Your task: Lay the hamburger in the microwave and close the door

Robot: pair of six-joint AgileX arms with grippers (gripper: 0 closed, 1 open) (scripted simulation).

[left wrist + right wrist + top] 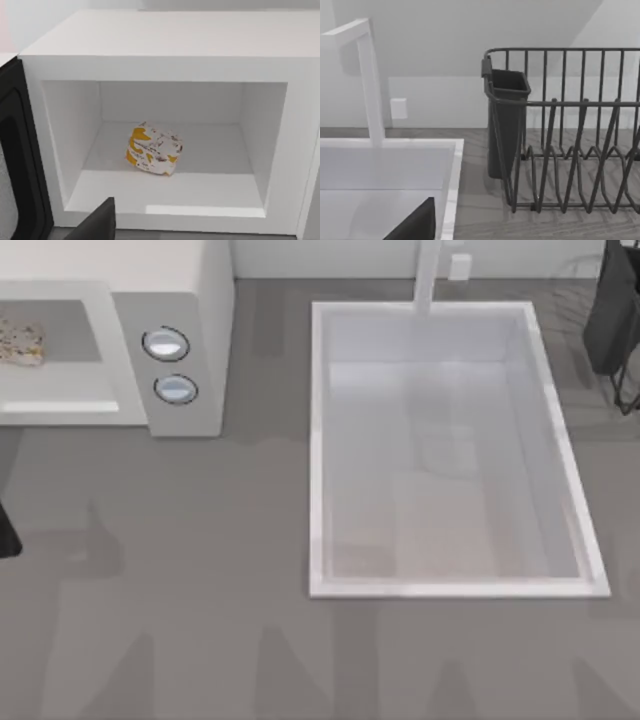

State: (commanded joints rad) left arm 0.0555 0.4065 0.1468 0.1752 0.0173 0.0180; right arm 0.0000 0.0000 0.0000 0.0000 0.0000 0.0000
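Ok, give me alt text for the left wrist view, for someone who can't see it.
The hamburger, in a white wrapper with yellow patches, lies on the floor of the open white microwave cavity. The door, dark on its inner face, stands swung open at one side.

- The top view looks straight down on the table (200,590), with the microwave (200,300) at its far left and the sink (450,580) right of centre.
- The left wrist view faces the microwave (165,40) cavity from close in front.
- The right wrist view looks low across the sink (451,150) rim toward a rack (570,150).
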